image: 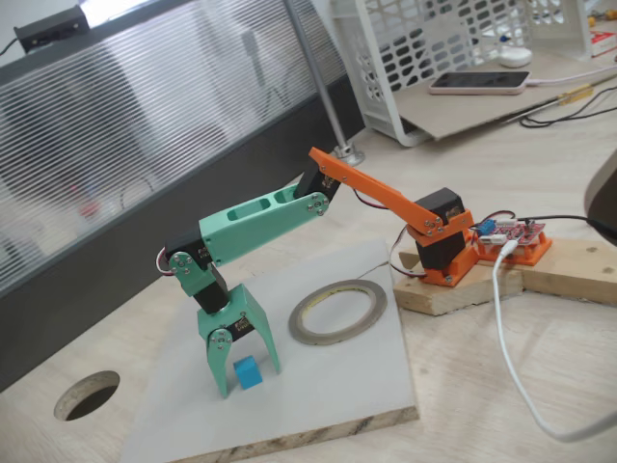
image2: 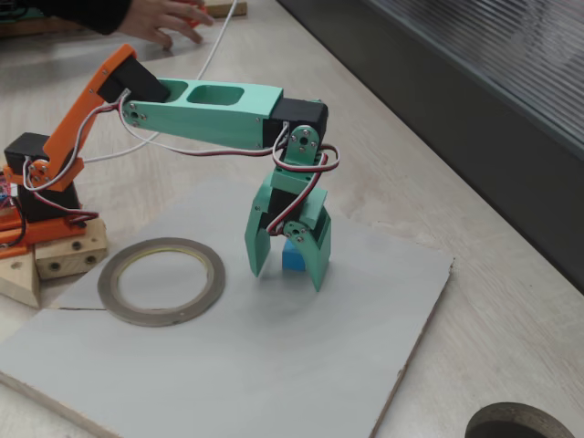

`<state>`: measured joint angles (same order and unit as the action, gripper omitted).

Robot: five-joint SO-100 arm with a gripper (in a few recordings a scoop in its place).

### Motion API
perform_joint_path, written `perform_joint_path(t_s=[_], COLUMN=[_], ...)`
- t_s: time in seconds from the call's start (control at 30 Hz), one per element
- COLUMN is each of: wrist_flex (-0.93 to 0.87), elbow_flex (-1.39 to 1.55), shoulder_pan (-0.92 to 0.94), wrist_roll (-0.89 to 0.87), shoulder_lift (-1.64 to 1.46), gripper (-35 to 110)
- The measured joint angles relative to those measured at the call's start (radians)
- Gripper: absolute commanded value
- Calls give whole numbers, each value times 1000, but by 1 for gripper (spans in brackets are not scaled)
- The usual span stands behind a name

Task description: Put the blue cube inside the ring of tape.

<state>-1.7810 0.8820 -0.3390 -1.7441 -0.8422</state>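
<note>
The blue cube sits on the grey board. My green gripper points straight down over it, open, with a finger on each side of the cube and the tips down at the board. In both fixed views the fingers stand apart from the cube's faces. The ring of tape lies flat on the same board, about a cube-width from the gripper, with nothing inside it.
A round dark hole is cut in the wooden tabletop beside the board. The arm's orange base stands on a wooden block. A white basket, a phone and cables lie behind. A person's hand rests at the table's far edge.
</note>
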Motion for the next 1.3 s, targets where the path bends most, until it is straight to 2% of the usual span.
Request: perform_joint_path(t_s=[0.63,0.97,1.3], wrist_flex=[0,0,0], elbow_flex=[0,0,0], shoulder_pan=[5,5,5], wrist_roll=[-5,-5,-6], shoulder_lift=[-51,-51,-51], gripper=[56,30,27])
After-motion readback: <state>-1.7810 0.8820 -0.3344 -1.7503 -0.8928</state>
